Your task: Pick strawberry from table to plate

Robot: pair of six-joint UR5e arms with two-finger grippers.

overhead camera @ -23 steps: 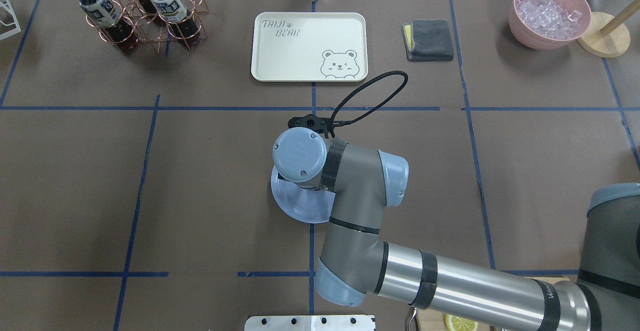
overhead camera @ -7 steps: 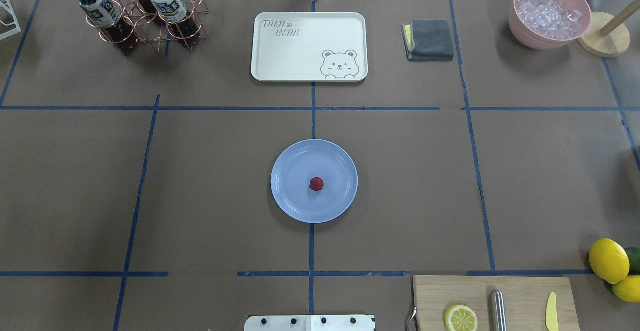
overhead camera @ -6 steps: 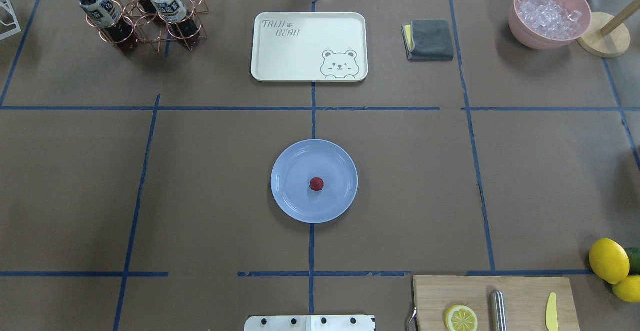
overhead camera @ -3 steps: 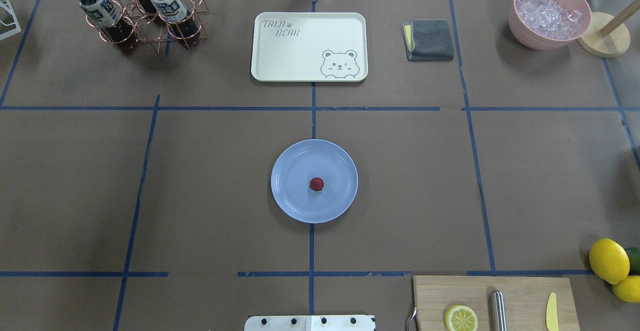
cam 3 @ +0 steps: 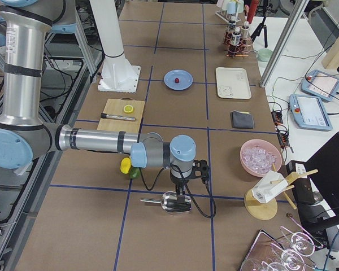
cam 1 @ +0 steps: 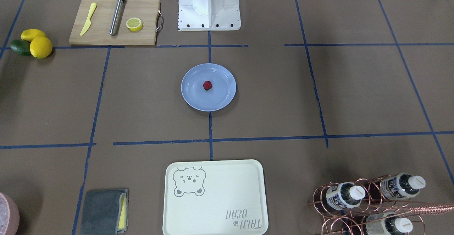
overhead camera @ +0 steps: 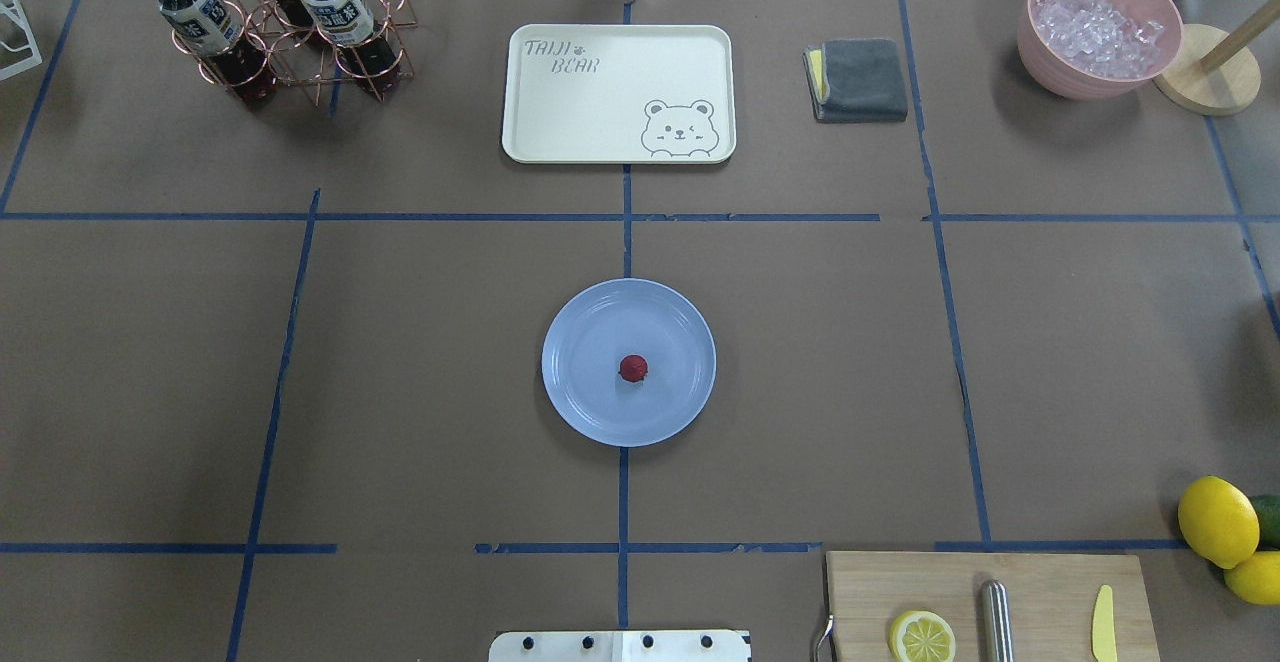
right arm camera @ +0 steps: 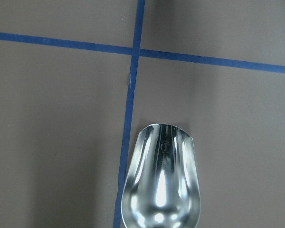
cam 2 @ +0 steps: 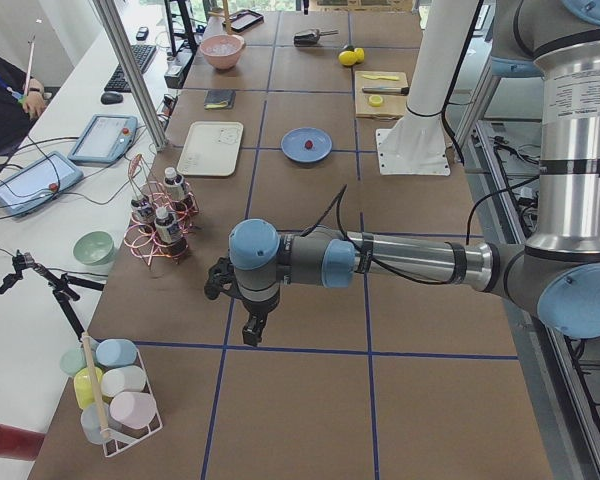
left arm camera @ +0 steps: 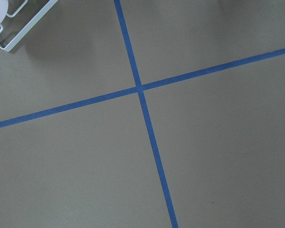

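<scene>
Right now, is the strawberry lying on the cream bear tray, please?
No, the strawberry rests near the middle of the light-blue plate, apart from the bear tray.

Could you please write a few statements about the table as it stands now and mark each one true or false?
1. The strawberry lies on the light-blue plate. True.
2. The lemon slice lies on the cream tray. False: it lies on the wooden cutting board.
3. The pink bowl holds clear cubes. True.
4. The grey cloth lies on the light-blue plate. False: it lies on the table, beside the cream tray.
</scene>
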